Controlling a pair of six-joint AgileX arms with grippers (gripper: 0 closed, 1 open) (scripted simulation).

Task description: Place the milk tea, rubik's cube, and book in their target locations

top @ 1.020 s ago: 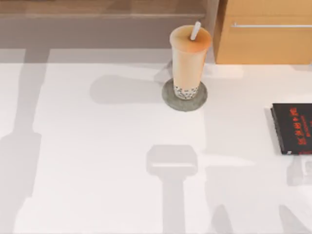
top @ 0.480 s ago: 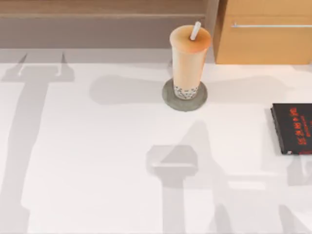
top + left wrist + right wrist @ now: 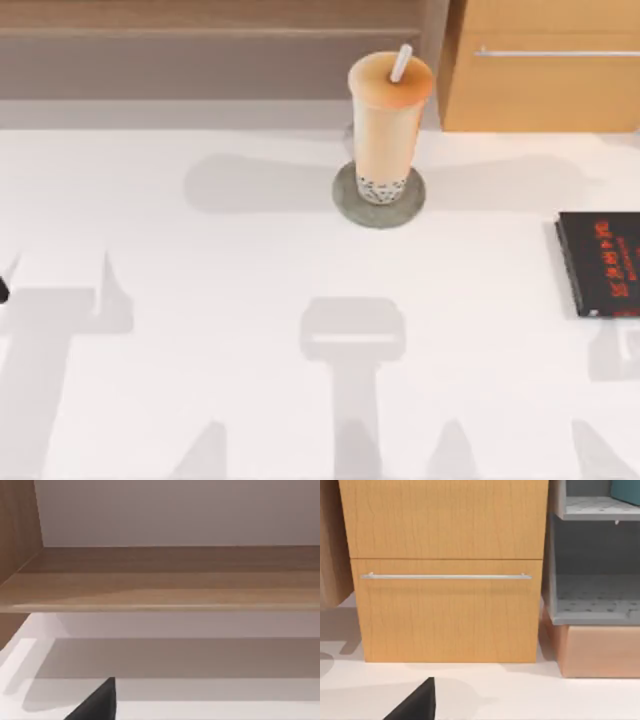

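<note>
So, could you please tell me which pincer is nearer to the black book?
Probably right. The right pincer faces the drawer cabinet, which stands on the same side of the table as the black book; the left pincer is at the far left edge.

Little of the AgileX arms is visible. In the left wrist view, the left gripper's matte black, wedge-shaped finger (image 3: 97, 702) narrows to a point, plain and unmarked. The right gripper's finger (image 3: 417, 702) in the right wrist view matches it: flat black, smooth, with no screws, cables or lettering visible.
</note>
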